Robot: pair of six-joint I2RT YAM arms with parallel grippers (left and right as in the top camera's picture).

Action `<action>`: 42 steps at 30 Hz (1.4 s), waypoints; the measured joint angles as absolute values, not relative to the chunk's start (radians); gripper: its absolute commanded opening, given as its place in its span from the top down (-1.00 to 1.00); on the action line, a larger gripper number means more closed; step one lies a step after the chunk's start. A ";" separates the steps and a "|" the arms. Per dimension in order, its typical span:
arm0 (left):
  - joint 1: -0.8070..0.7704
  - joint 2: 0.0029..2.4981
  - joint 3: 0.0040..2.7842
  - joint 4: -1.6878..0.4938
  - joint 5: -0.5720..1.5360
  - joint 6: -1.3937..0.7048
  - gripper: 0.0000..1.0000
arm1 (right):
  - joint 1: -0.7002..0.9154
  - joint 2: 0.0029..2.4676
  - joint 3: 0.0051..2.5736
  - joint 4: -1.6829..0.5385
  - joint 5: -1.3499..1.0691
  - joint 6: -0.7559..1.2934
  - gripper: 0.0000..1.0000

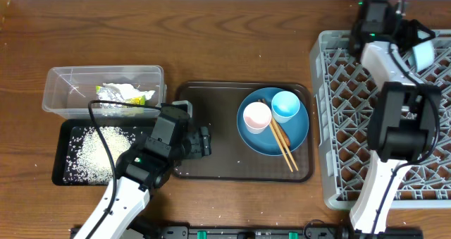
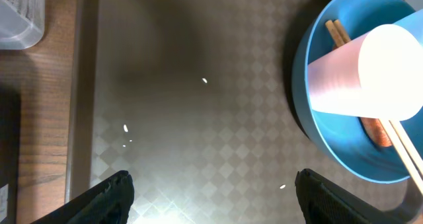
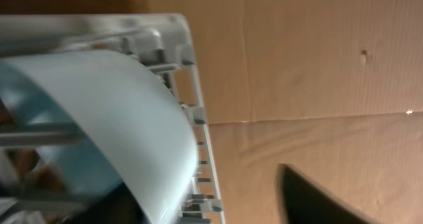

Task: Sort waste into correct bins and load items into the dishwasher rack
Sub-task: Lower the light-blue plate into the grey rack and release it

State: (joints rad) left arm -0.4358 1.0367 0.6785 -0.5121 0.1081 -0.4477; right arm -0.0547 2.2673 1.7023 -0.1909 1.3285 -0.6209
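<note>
Left claw (image 1: 208, 142) is hovering over the left part of the brown serving tray (image 1: 218, 98), jaws standing wide, holding nothing. Bare tray floor is lying open beneath it.

The blue plate (image 1: 296, 137) is sitting on the tray's right part. It is carrying the white cup with pink inside (image 1: 257, 117), the pale blue cup (image 1: 285, 106) and the chopsticks (image 1: 283, 146), which are slanting toward the table's near edge.

Toward the table's left edge, the clear tub (image 1: 60, 91) is holding the foil wrapper (image 1: 144, 96) and tissue (image 1: 127, 89). The black tray (image 1: 63, 175), just on its near side, is holding rice (image 1: 95, 151).

The dishwasher rack (image 1: 331, 126) is filling the table's right side, and the right arm is reaching across it to its far right corner.

Right wrist view only: the white-blue bowl (image 3: 99, 118) is standing on edge just inside the rack wall, with brown cardboard beyond. One finger (image 3: 317, 197) of the right claw (image 1: 414, 40) is standing clear of the bowl. The jaws are wide, gripping nothing, and the other finger is hiding behind the bowl.

Left wrist view only: a small orange piece (image 2: 378, 133) is lying on the plate beside the chopsticks.
</note>
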 measured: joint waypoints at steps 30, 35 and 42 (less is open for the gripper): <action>-0.436 1.038 0.678 -0.513 0.105 -0.448 -0.64 | 0.053 1.845 1.702 -0.744 0.823 -0.303 0.98; -0.436 1.038 0.678 -0.513 0.105 -0.448 -0.63 | -0.216 1.751 1.708 -0.806 0.376 -0.167 0.97; -0.436 1.038 0.678 -0.513 0.105 -0.448 -0.63 | -0.486 1.834 1.707 -0.804 -0.093 -0.112 0.97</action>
